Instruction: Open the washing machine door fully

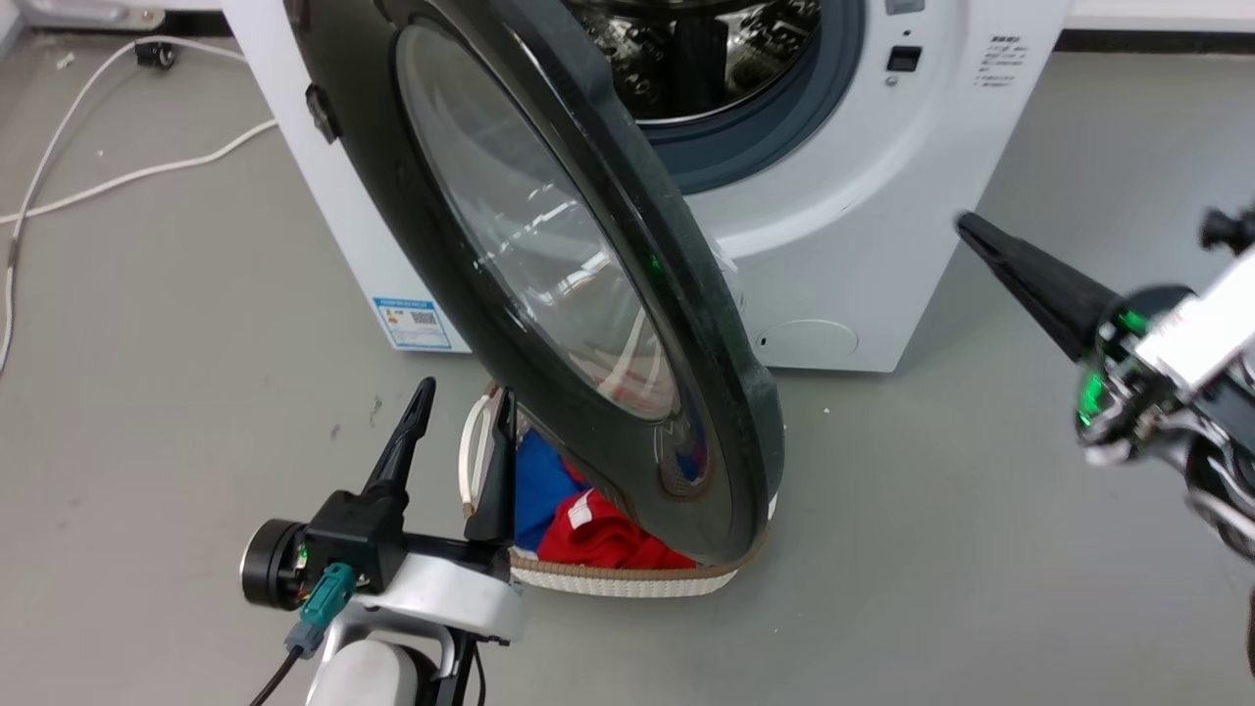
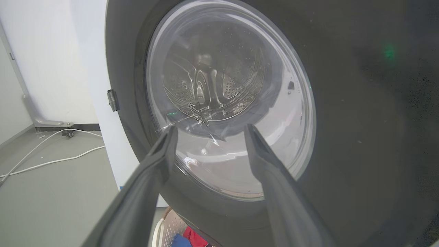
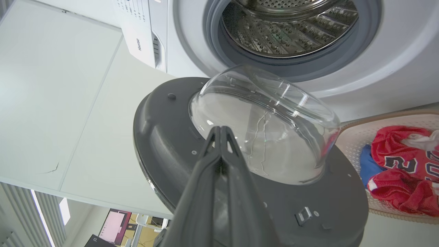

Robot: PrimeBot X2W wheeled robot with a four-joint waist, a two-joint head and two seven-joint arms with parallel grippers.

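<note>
Large round glossy black washing machine door (image 1: pixel 647 255) with a bulging clear glass bowl window (image 1: pixel 529 255), swung well out from the white front-loading machine (image 1: pixel 882 196). Hangs from its hinge side at the head view's left, free edge toward the camera, lower rim above a white woven laundry basket (image 1: pixel 627 585) with brown trim. Leaves the perforated steel drum (image 1: pixel 706 59) and the grey rubber ring (image 1: pixel 784 137) around it uncovered. In the basket, red and blue clothes (image 1: pixel 608 534).

Low on the outer side of the door, the left gripper (image 1: pixel 463 397), its two long dark fingers fully apart with nothing between them. Points up the head view, one finger just beside the door's lower rim; contact impossible to tell. In the left wrist view, the same gripper (image 2: pixel 209 129) aimed at the door's (image 2: pixel 343 120) outer face, fingertips framing the lower part of the glass.

At the head view's right, the right gripper (image 1: pixel 971 227), fingers pressed together into one dark point, holding nothing. Sits well apart from the door, before the machine's right edge, pointing up and left. In the right wrist view, closed tips (image 3: pixel 219 129) aimed at the door's (image 3: pixel 171 137) grey inner face, by the base of the glass bowl.

Small round white flush cap (image 1: pixel 809 340) low on the machine front. White cables (image 1: pixel 235 142) across the grey floor (image 1: pixel 196 412) at the left.
</note>
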